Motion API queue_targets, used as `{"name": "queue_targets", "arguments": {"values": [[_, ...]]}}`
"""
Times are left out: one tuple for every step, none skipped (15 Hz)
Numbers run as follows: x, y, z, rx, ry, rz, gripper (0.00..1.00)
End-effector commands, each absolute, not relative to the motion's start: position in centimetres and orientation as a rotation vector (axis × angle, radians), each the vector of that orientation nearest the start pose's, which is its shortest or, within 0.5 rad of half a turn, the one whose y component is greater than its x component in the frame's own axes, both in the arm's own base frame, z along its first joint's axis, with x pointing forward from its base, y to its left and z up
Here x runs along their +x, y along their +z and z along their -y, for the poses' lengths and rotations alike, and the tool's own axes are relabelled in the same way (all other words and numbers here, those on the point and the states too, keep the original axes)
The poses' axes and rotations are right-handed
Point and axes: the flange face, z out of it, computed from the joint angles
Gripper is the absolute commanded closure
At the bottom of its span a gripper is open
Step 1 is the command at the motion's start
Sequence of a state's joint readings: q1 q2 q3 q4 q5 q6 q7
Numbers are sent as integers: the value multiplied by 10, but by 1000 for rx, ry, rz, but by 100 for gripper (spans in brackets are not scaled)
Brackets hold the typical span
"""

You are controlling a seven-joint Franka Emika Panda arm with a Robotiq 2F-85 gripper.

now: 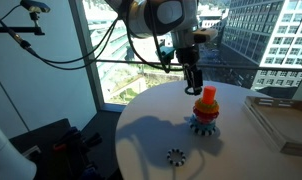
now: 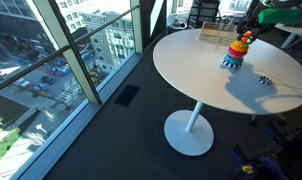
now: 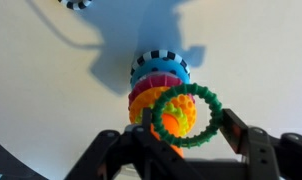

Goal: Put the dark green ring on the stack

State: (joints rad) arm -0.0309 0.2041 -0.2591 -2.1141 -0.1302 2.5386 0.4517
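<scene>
The stack is a cone of coloured rings, red and orange on top, on a blue scalloped base. It stands on the round white table and shows in both exterior views. My gripper hangs just above the stack's top. In the wrist view my gripper is shut on the dark green ring, held by its sides. The ring hovers over the top of the stack, with the orange and yellow top showing through its hole.
A toothed dark-and-white ring lies on the table nearer the edge; it also shows in an exterior view and the wrist view. A flat tray-like board lies beside the stack. Large windows stand behind the table.
</scene>
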Motion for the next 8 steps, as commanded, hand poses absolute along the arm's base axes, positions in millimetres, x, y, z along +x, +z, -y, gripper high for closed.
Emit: {"name": "queue_targets", "arguments": {"values": [[575, 369, 180, -3066, -409, -1085, 55], [578, 372, 185, -3059, -414, -1105, 55], [579, 375, 189, -3050, -417, -1124, 55], [581, 378, 193, -3044, -422, -1140, 55], [582, 379, 196, -3037, -425, -1152, 55], [584, 381, 200, -3033, -430, -1166, 55], [585, 382, 202, -3029, -430, -1177, 55], [585, 382, 204, -3025, -432, -1188, 55]]}}
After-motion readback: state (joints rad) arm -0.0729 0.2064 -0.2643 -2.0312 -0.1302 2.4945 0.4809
